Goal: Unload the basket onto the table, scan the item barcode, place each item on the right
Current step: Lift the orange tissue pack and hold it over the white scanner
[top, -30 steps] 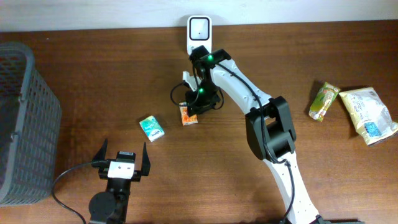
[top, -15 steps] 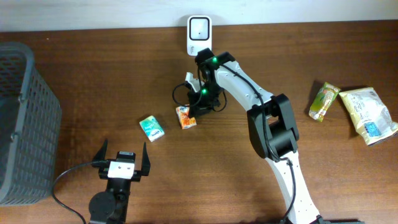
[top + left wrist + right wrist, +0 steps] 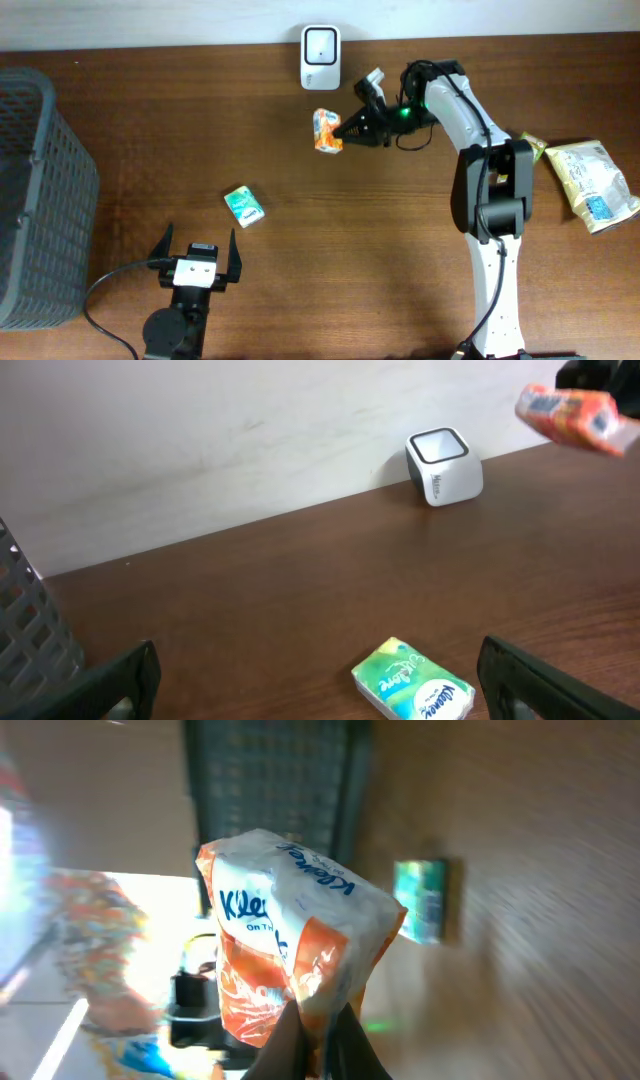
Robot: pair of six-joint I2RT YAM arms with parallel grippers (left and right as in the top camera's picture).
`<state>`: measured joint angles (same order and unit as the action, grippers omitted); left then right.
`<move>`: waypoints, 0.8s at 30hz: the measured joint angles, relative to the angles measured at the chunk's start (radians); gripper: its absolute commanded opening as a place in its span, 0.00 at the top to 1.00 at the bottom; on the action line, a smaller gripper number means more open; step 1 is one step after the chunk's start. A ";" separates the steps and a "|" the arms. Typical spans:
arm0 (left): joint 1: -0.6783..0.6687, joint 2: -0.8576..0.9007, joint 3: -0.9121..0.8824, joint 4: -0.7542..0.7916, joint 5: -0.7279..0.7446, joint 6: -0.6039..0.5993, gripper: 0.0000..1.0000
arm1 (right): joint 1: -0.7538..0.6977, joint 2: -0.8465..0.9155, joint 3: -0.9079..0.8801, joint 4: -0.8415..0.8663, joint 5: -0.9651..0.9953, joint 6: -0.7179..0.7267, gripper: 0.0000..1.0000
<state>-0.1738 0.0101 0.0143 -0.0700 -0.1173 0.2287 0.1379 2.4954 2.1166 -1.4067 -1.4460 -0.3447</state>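
Note:
An orange-and-white Kleenex tissue pack (image 3: 327,131) hangs above the table, just below and right of the white barcode scanner (image 3: 320,44) at the back wall. My right gripper (image 3: 346,128) is shut on the pack's right edge. The right wrist view shows that pack (image 3: 295,955) pinched at its bottom edge by the gripper (image 3: 320,1030), blurred by motion. From the left wrist, the scanner (image 3: 444,453) stands against the wall with the orange pack (image 3: 570,408) in the air to its right. My left gripper (image 3: 196,258) rests open near the front edge, holding nothing.
A green Kleenex pack (image 3: 243,205) lies on the table ahead of the left gripper (image 3: 320,678), also seen as the green pack (image 3: 415,682) close up. A dark mesh basket (image 3: 40,200) stands at the left. Two snack bags (image 3: 521,162) (image 3: 592,184) lie at the right.
The right gripper closed on the orange pack, lifted it off the table and swung it up and right, to beside the scanner. The left arm stayed still.

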 measured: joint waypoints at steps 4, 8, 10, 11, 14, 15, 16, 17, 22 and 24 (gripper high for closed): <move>0.000 0.000 0.000 0.000 0.000 0.000 0.01 | 0.000 0.000 0.004 -0.034 -0.057 0.000 0.96; 0.000 0.000 0.000 0.000 0.000 0.000 0.01 | 0.000 -0.004 0.075 -0.103 -0.068 0.000 0.96; 0.000 0.000 0.000 0.000 0.000 0.000 0.01 | 0.001 -0.033 0.113 -0.124 -0.068 0.000 0.96; 0.000 0.000 0.000 0.000 0.000 0.000 0.01 | 0.003 -0.060 0.146 -0.139 -0.068 0.000 0.96; 0.000 0.000 0.000 0.000 0.000 0.000 0.01 | 0.007 -0.176 0.238 -0.161 -0.072 0.000 0.96; 0.000 0.000 0.000 0.000 0.000 0.000 0.01 | 0.007 -0.207 0.250 -0.161 -0.072 0.000 0.96; 0.000 0.000 0.000 0.000 0.000 0.000 0.01 | 0.007 -0.250 0.264 -0.161 -0.072 -0.001 0.96; 0.000 0.000 0.000 0.000 0.000 0.000 0.01 | 0.007 -0.286 0.272 -0.161 -0.072 0.000 0.96; 0.000 0.000 0.000 0.000 0.000 0.000 0.01 | 0.007 -0.365 0.283 -0.161 -0.036 -0.001 0.96; 0.000 0.000 0.000 0.000 0.000 0.000 0.01 | 0.007 -0.364 0.283 -0.161 -0.005 0.000 0.96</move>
<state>-0.1738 0.0101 0.0147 -0.0700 -0.1177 0.2287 0.1452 2.1311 2.3993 -1.5673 -1.4506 -0.3447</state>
